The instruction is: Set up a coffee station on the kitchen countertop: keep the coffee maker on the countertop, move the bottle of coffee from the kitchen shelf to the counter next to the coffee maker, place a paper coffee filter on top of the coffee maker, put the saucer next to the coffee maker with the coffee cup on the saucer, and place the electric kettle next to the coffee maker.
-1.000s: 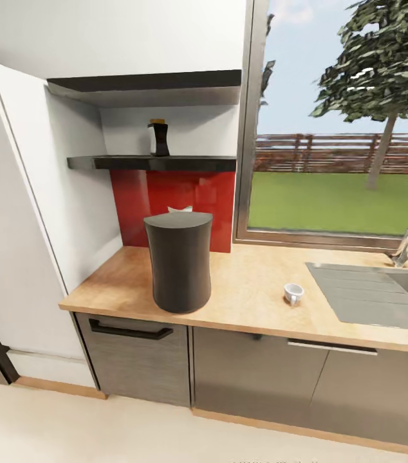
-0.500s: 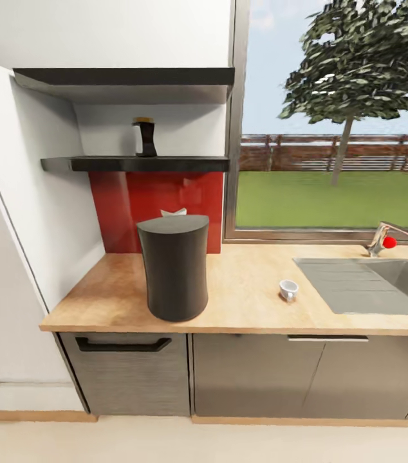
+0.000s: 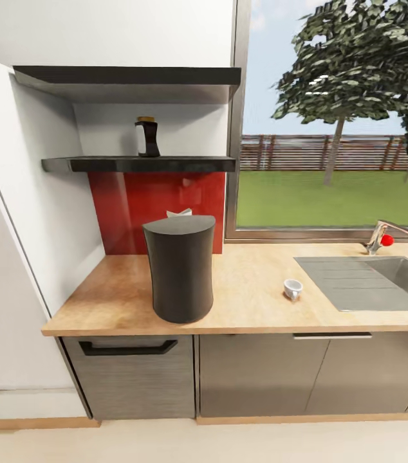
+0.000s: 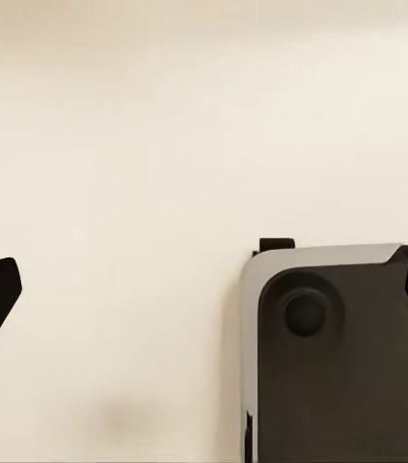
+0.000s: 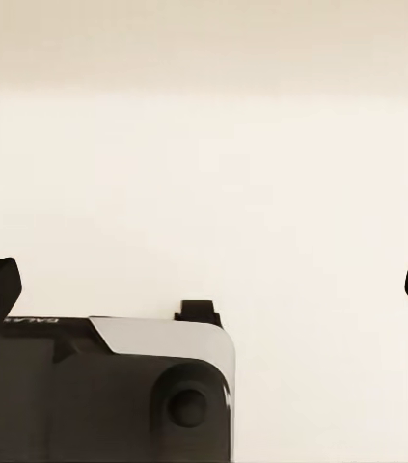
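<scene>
The dark cylindrical coffee maker [image 3: 179, 270] stands on the wooden countertop [image 3: 249, 305] near its left end. Just behind its top edge peeks a white folded thing [image 3: 179, 213], probably the paper filter. The dark bottle of coffee [image 3: 146, 137] stands upright on the black wall shelf [image 3: 101, 164] above. A small white coffee cup [image 3: 292, 289] sits on the counter to the right of the coffee maker, apart from it. My left gripper [image 4: 204, 299] and right gripper [image 5: 206, 289] hang over the pale floor beside my base, each open and holding nothing.
A steel sink [image 3: 384, 276] with a red-knobbed faucet [image 3: 380, 236] takes the counter's right part. A tall white panel [image 3: 11, 257] bounds the counter on the left. Grey cabinet fronts with a black drawer handle [image 3: 127, 349] run below. A window lies behind.
The head view has swung and shifted, so the counter now sits squarer in the picture. The coffee maker, bottle and cup have kept their places.
</scene>
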